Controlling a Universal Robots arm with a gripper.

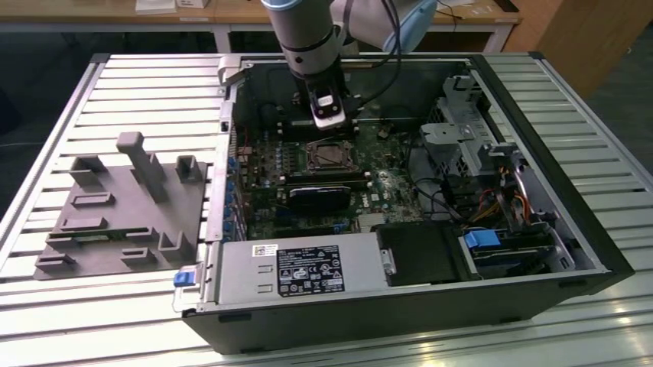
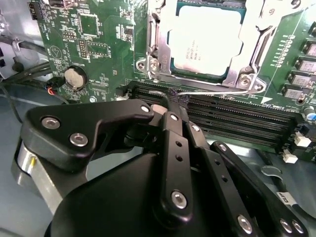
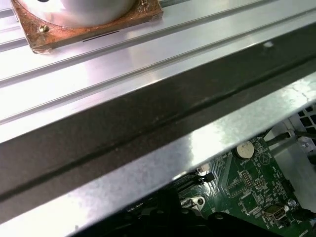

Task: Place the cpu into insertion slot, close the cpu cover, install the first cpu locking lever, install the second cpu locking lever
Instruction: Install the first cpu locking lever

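The cpu [image 2: 205, 42], silver-grey on top, lies in the insertion slot [image 1: 329, 155] on the green motherboard. The silvery cpu cover [image 2: 158, 44] lies down around it, and the chip shows through its window. A thin wire locking lever [image 2: 222, 92] runs along the socket's edge nearest the memory slots. My gripper [image 2: 174, 102] is shut, its black fingertips right at that lever's free end; I cannot tell whether the wire is pinched. In the exterior view the gripper [image 1: 332, 122] hangs inside the open computer case, just behind the socket.
Black memory slots [image 2: 237, 118] lie between gripper and socket. A black fan block [image 1: 316, 197] sits in front of the socket, the drive cage [image 1: 479, 153] on the exterior view's right, the power supply [image 1: 286, 271] in front. A grey fixture tray [image 1: 122, 206] and a copper-based metal block [image 3: 84, 24] rest on the slatted table.
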